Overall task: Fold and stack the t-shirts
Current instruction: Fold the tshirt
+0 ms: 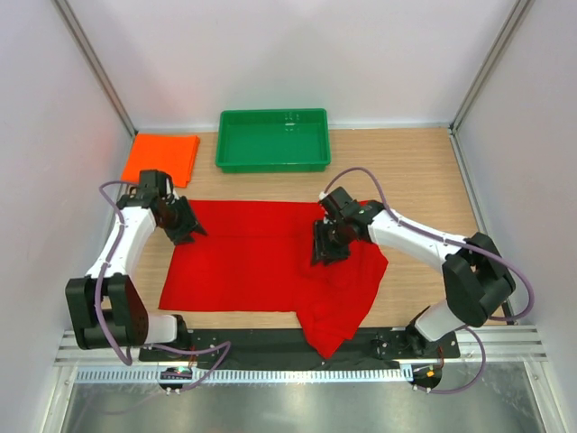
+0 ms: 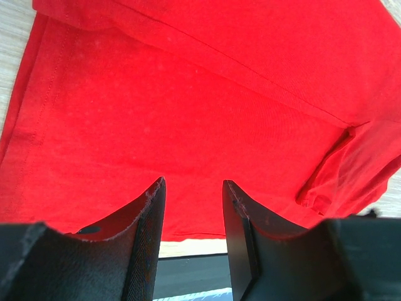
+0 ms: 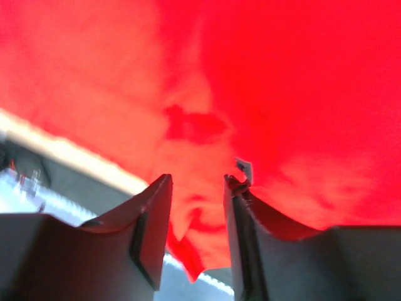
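Left gripper, right gripper — both gaped empty; the red shirt overhung the table at its near edge, rumpled — might slide off.

The top camera hung high over the near edge of the counter, tilted down and forward, far enough off to take in the whole of it. The left wrist camera sat just behind its own fingers, close above the red t-shirt, facing back toward the near edge. The right wrist camera, behind its fingers, sat nearer still, the cloth blurred. All three views shared that shirt
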`<action>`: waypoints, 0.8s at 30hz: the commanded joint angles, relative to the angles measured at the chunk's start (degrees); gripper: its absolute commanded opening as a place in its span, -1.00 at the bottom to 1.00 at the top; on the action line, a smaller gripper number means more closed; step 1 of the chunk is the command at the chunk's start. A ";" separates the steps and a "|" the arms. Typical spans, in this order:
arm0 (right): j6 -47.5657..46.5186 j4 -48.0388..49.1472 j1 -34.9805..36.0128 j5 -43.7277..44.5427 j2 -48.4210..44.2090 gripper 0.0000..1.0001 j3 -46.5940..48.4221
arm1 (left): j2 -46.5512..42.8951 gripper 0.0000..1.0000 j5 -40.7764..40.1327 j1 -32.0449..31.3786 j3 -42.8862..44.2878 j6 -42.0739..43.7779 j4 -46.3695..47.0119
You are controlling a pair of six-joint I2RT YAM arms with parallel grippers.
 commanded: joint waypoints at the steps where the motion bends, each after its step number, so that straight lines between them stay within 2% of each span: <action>1: -0.34 -4.79 -4.24 11.16 -1.50 -0.07 3.60 | 1.23 -0.14 0.59 -0.08 2.42 1.19 2.06; 3: 2.11 -6.80 -5.03 21.69 -0.89 0.10 4.83 | 1.76 -0.14 0.85 -0.17 2.95 0.66 2.32; 6: 4.66 -6.82 -5.56 27.96 1.39 0.17 6.60 | 3.25 -0.14 1.38 -0.17 4.27 0.05 2.85; 11: 6.52 -4.89 -8.63 29.99 6.57 0.24 8.44 | 4.05 -0.14 1.91 -0.17 4.80 -0.04 3.03; 18: 8.09 0.04 -12.06 32.27 13.08 0.25 9.50 | 0.53 -0.12 -0.64 -0.08 -1.52 -1.18 3.64; 24: 8.36 1.36 -13.73 34.38 18.52 0.25 10.55 | -2.02 -0.09 -0.99 -0.17 -2.58 -2.50 3.38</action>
